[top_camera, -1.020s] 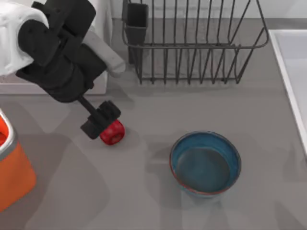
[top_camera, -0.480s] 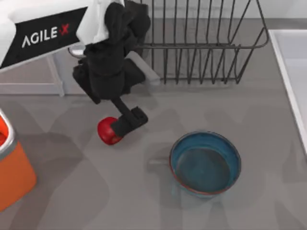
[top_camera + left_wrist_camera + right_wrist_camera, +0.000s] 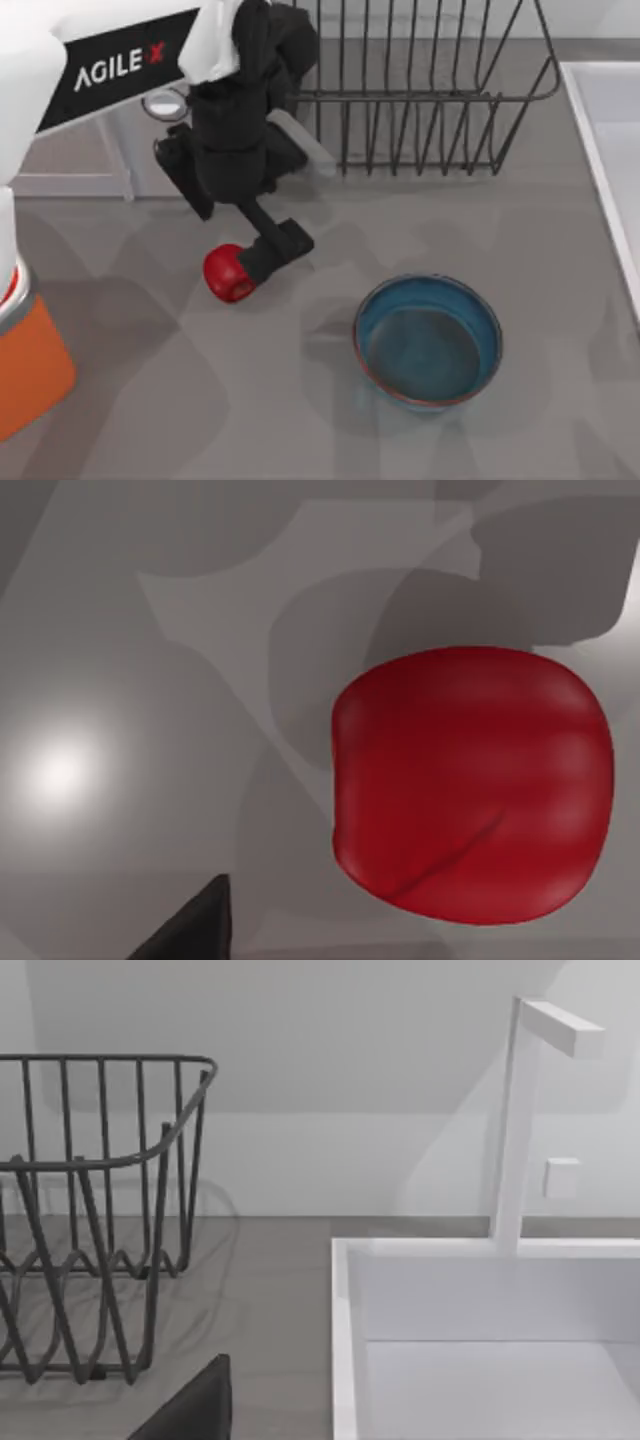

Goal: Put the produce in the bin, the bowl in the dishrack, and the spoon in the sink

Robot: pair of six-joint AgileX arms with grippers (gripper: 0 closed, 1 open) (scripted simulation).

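The red produce (image 3: 225, 275) (image 3: 470, 780) lies on the grey table at the left centre. My left gripper (image 3: 268, 255) hangs low just to its right, open, with one finger near the fruit's side and nothing between the fingers. A dark fingertip (image 3: 190, 935) shows beside the fruit in the left wrist view. The teal bowl (image 3: 428, 340) sits upright to the right of the gripper. At the back stands the dishrack (image 3: 420, 90) (image 3: 90, 1220), and the sink (image 3: 610, 140) (image 3: 345, 1340) is at the right edge. The orange bin (image 3: 35, 370) is at the far left. The spoon is out of view.
A white microwave with a round knob (image 3: 165, 103) stands behind my left arm. A white faucet (image 3: 515, 1120) rises at the sink's back rim. A dark fingertip (image 3: 195, 1410) of my right gripper shows in the right wrist view, which faces the rack and sink.
My left arm swung from the left of the produce over to its right side and the wrist turned. The produce shifted slightly left. The bowl has not moved.
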